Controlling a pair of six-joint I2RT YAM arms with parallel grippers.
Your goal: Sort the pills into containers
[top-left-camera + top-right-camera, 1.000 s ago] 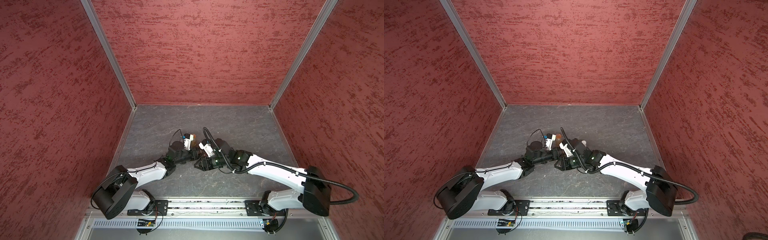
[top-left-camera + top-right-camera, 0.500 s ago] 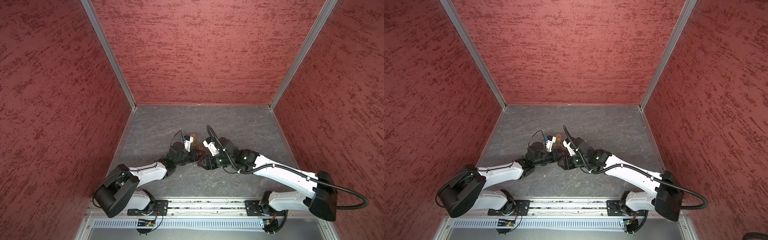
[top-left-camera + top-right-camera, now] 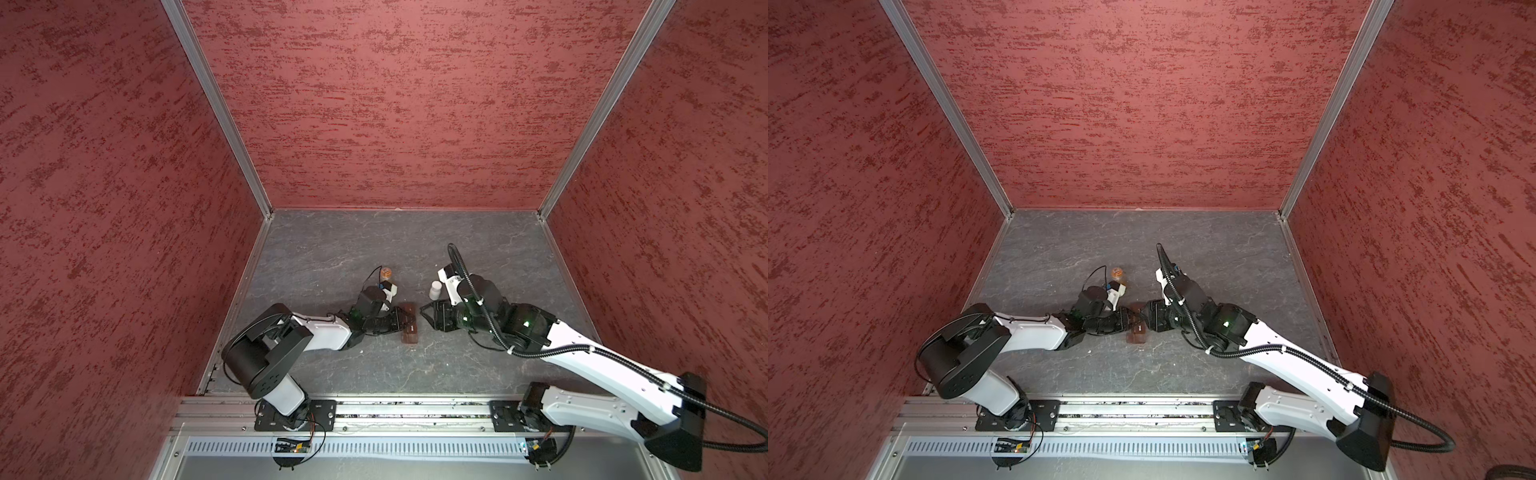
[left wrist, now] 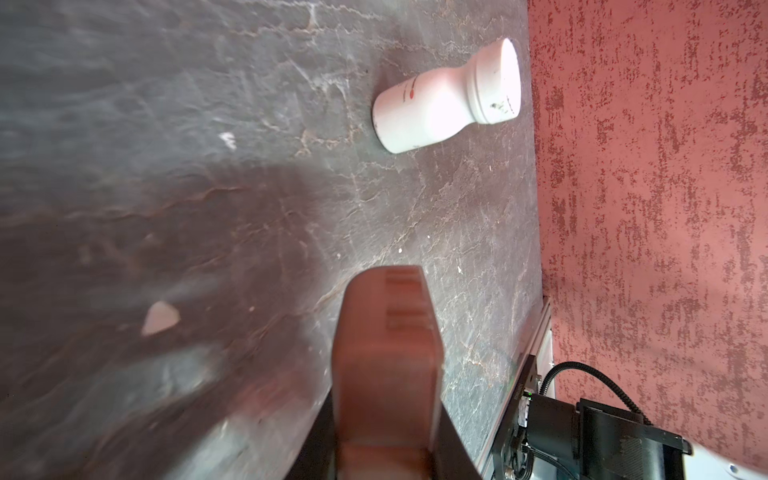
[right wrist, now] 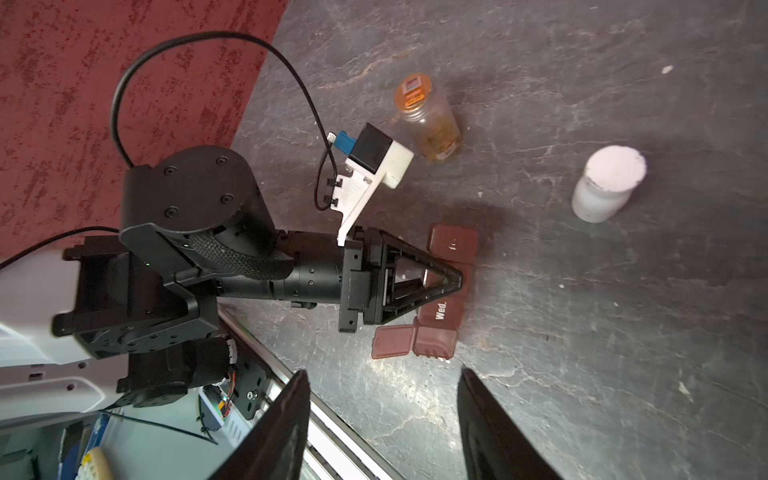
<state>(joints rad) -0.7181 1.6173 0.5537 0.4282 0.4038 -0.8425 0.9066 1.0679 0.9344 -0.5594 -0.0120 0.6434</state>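
Observation:
The containers are the cells of a long brown box lying on the grey floor; one end cell's lid is flipped open. My left gripper is shut on the box's middle. My right gripper hangs open just right of the box, with nothing between its fingers. Tiny whitish pills lie loose on the floor: one bit, another bit, and a speck.
A white capped bottle stands behind the right gripper. An amber bottle stands behind the left wrist. Red walls close in three sides; a metal rail runs along the front.
My right arm has drawn back to the right, away from the box, and its jaws have spread wider. The left gripper has kept its hold on the box.

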